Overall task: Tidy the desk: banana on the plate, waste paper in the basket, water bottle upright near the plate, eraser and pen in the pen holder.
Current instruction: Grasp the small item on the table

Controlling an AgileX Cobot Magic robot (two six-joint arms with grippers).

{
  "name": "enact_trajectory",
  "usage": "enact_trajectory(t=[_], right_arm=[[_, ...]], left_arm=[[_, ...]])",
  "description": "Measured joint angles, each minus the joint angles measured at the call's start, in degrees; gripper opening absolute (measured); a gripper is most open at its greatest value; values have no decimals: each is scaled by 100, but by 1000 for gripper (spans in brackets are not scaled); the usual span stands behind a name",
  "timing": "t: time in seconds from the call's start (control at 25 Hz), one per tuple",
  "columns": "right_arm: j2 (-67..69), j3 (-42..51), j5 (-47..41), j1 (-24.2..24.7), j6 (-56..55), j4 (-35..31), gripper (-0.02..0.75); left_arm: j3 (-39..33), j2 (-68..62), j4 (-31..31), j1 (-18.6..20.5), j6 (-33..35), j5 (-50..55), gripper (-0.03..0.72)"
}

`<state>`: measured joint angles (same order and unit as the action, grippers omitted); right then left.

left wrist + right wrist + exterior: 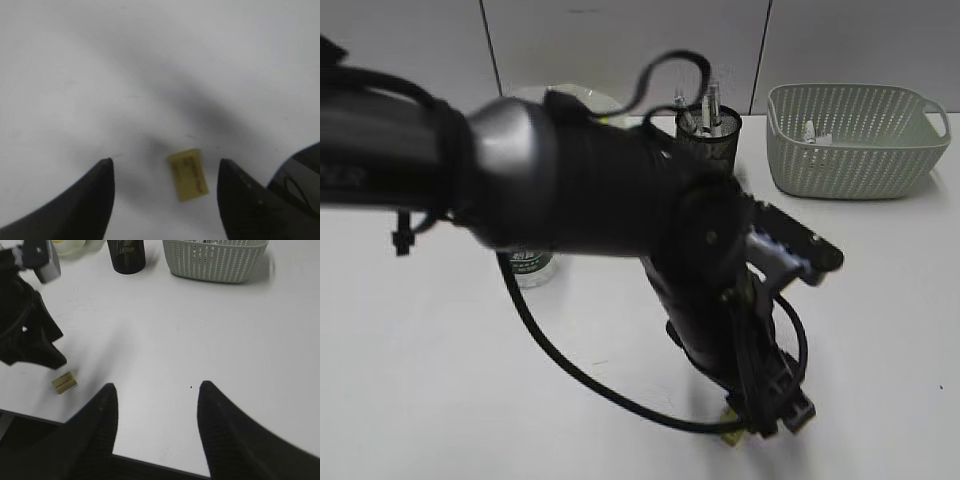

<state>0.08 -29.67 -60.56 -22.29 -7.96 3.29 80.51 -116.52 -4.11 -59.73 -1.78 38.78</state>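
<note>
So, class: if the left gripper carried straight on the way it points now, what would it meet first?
Probably the eraser: the left gripper is open, pointing down at the table, with the eraser lying between its fingers. Height above it is unclear.

We can't read any txt: eraser (pixel 188 174) print too blurry, water bottle (pixel 532 264) label mostly hidden, green w/ white marks, illegible

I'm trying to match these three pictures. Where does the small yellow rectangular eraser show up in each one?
Exterior view: the small yellow rectangular eraser peeks out at bottom centre, under the left gripper.
Left wrist view: lower centre, lying between the open jaws.
Right wrist view: lower left, beside the black left arm.
Shared landmark: the pale green plastic basket, seen in exterior and right wrist views.
</note>
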Motion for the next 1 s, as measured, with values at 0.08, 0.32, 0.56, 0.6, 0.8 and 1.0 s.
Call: enact_trajectory(t=[0.08, 0.32, 0.56, 0.6, 0.8, 1.0], right_arm=[[0, 0, 0, 0, 0, 0, 412], [0, 0, 4, 0, 0, 0, 412], [0, 0, 4, 0, 0, 0, 412], [0, 0, 6, 0, 0, 0, 412], [0, 0, 6, 0, 0, 0, 407], [0, 0, 11, 0, 0, 0, 405]], left_arm=[[0, -162, -24, -171, -147, 21, 484], [7, -488, -20, -177, -323, 7, 478], [31, -715, 9, -177, -344, -47, 254], [42, -727, 43, -177, -344, -45, 182], [197, -588, 528, 13, -489, -374, 186], [982, -162, 956, 1196, -1103, -2313, 186]])
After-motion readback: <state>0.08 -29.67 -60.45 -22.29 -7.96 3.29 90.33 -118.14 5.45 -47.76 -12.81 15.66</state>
